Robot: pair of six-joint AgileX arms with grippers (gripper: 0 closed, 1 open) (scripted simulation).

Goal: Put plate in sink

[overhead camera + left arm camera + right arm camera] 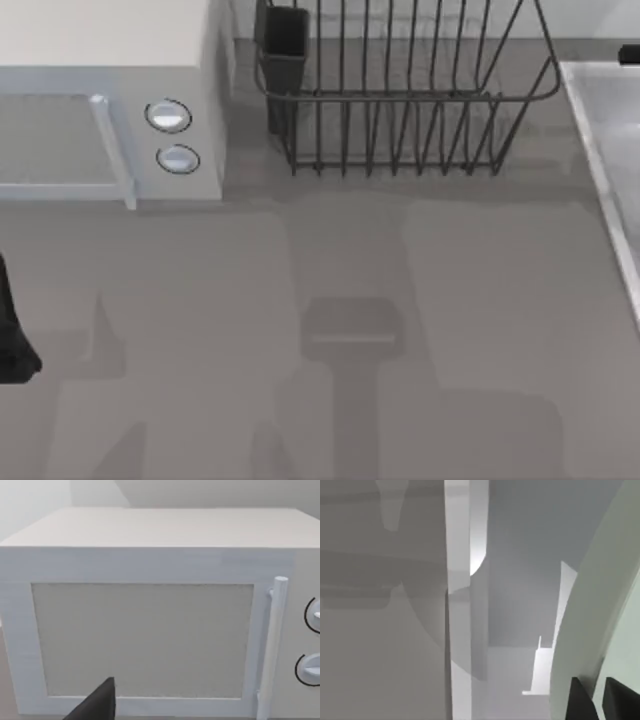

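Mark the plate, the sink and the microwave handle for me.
plate (620, 630): right wrist view, its pale green face.
sink (600, 130): top view, its raised rim.
microwave handle (272, 650): left wrist view, mid-bar.

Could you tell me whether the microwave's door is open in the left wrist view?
No, the microwave door sits flush and closed, with its upright handle beside the two knobs.

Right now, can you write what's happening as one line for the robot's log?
step: plate to sink | right pincer: gripping plate rim over sink | left arm: parked by microwave
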